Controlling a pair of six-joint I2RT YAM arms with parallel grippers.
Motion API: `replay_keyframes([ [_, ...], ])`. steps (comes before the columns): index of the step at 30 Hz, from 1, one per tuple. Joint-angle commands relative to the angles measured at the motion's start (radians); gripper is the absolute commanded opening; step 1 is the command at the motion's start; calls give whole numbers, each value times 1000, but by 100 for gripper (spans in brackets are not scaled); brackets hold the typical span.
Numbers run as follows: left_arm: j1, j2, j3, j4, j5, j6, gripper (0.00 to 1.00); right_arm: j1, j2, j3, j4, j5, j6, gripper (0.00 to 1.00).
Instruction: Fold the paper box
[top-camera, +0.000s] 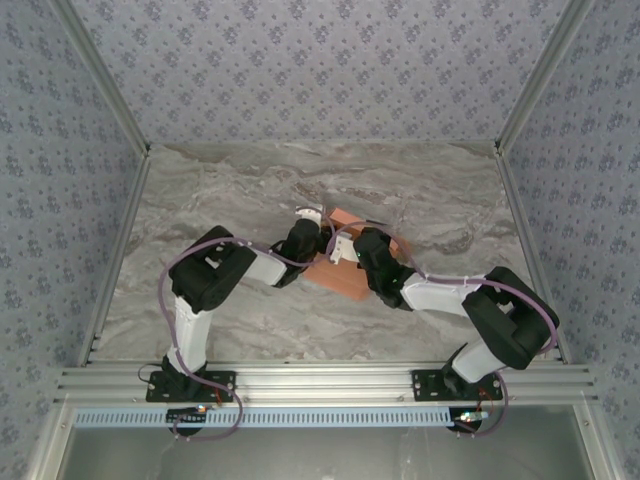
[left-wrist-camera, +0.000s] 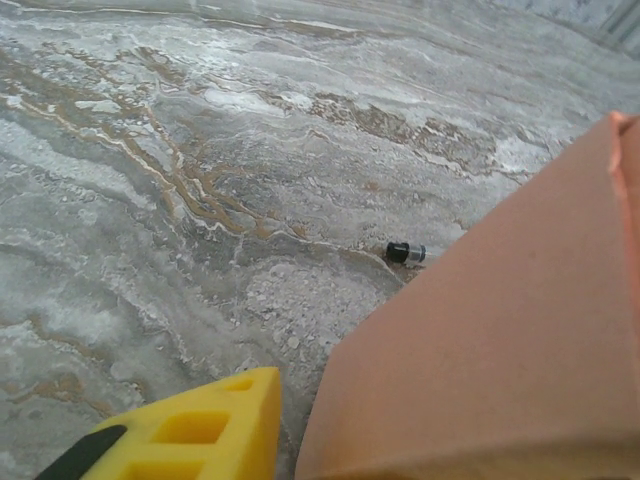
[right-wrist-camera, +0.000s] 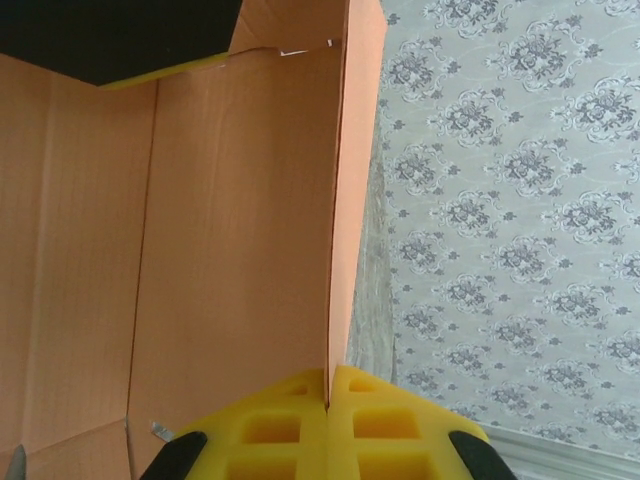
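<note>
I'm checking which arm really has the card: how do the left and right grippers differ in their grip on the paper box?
The right gripper is shut, pinching a panel's edge of the paper box; the left gripper shows one finger beside the box, and its grip cannot be told. The right gripper faces creased panels; the left gripper faces one smooth panel. Both have yellow fingers and sit at the box.
</note>
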Motion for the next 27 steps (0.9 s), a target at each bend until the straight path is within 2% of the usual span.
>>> replay_keyframes([
  [1, 62, -11, -40, 106, 117, 45, 42, -11, 6, -1, -149, -3, 28, 0],
  [7, 100, -76, -102, 108, 277, 199, 52, -19, 11, 13, -169, -7, 40, 0],
  [13, 121, -98, -91, 84, 336, 298, 55, -21, 14, 14, -175, -8, 43, 0],
  [22, 126, -57, -9, 17, 411, 285, 55, -25, 14, 20, -184, -15, 47, 0],
  [27, 126, -44, 50, -41, 415, 253, 49, -24, 14, 20, -188, -19, 53, 0],
])
